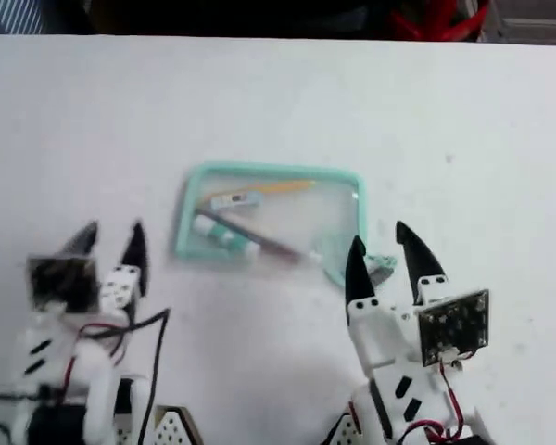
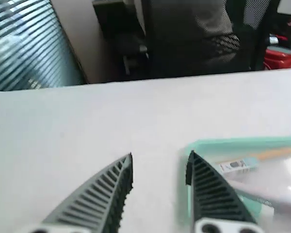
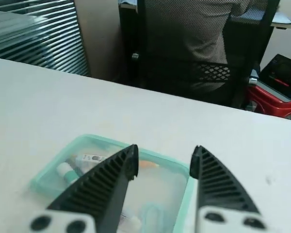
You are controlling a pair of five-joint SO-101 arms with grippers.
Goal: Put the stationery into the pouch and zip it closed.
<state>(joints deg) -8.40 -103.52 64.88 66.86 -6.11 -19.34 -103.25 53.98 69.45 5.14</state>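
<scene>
A clear pouch with a mint-green rim (image 1: pixel 271 171) lies flat at the table's middle. Inside it I see an orange pencil (image 1: pixel 280 188), a white-and-green marker (image 1: pixel 224 235) and a small labelled eraser (image 1: pixel 234 199). My left gripper (image 1: pixel 111 239) stands open to the pouch's left, near its corner (image 2: pixel 194 145). My right gripper (image 1: pixel 382 245) stands open at the pouch's near right corner, where a green flap or pull (image 1: pixel 378 269) sticks out. In the right wrist view the pouch (image 3: pixel 53 170) lies just beyond the open fingers (image 3: pixel 111 179). Neither gripper holds anything.
The white table (image 1: pixel 278 102) spreads wide behind the pouch. Its far edge (image 1: pixel 278 35) meets a dark room with a black chair (image 3: pixel 194 43) and a red object (image 1: pixel 435 20).
</scene>
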